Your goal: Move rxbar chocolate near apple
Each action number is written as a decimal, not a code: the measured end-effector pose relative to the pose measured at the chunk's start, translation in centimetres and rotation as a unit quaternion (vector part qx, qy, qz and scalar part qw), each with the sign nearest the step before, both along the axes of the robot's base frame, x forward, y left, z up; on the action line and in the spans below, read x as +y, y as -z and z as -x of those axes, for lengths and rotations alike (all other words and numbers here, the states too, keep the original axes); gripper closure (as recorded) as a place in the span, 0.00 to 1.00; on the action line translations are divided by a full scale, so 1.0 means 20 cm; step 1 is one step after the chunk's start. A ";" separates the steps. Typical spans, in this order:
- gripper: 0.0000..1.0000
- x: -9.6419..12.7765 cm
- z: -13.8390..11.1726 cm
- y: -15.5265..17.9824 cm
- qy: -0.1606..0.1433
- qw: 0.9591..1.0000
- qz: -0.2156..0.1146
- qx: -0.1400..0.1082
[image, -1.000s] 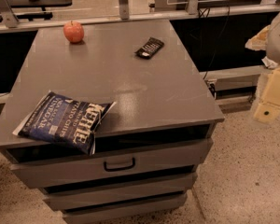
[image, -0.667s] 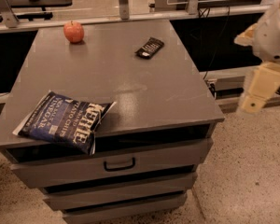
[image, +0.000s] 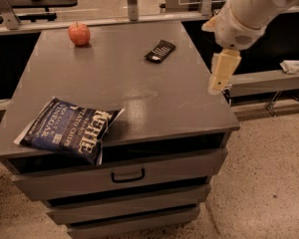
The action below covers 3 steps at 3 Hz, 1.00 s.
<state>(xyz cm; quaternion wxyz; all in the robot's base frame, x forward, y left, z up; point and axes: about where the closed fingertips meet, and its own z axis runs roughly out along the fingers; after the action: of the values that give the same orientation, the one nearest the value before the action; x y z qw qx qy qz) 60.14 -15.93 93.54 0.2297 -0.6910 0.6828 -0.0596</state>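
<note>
The gripper (image: 223,76) hung pointing down at the right edge of the worktop (image: 164,101), above the surface and carrying nothing; it was wide open. The rxbar chocolate (image: 160,51) lay flat and diagonal on the far half of the worktop, well apart from the gripper. The apple (image: 78,34) stood near the far left corner, well apart from the bar, with bare surface between them. A blue chip bag (image: 70,129) lay at the near left edge, partly overhanging, clear of that path. The step in hand looked to be the reach toward the bar, with the task barely begun. To do it well, the gripper would best come over the bar's middle, turn so that it closed across the wrapper's narrow width rather than its length, and descend until just touching the worktop, since so flat a thing leaves little to catch. A soft wrapper might slide or crumple, so a slow close seemed wise. Then a low carry to the left, setting the bar just beside the apple without nudging it, since a round apple could roll
</note>
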 end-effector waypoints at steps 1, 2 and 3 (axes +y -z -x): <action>0.00 0.14 -0.25 0.01 -0.014 1.000 -0.020 -0.006; 0.00 0.14 -0.25 0.02 -0.015 1.000 -0.019 -0.005; 0.00 0.16 -0.33 0.02 0.000 0.998 -0.055 -0.019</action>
<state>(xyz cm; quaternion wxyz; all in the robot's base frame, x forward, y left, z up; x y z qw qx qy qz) 66.67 -12.70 93.08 0.2807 -0.6761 0.6803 -0.0352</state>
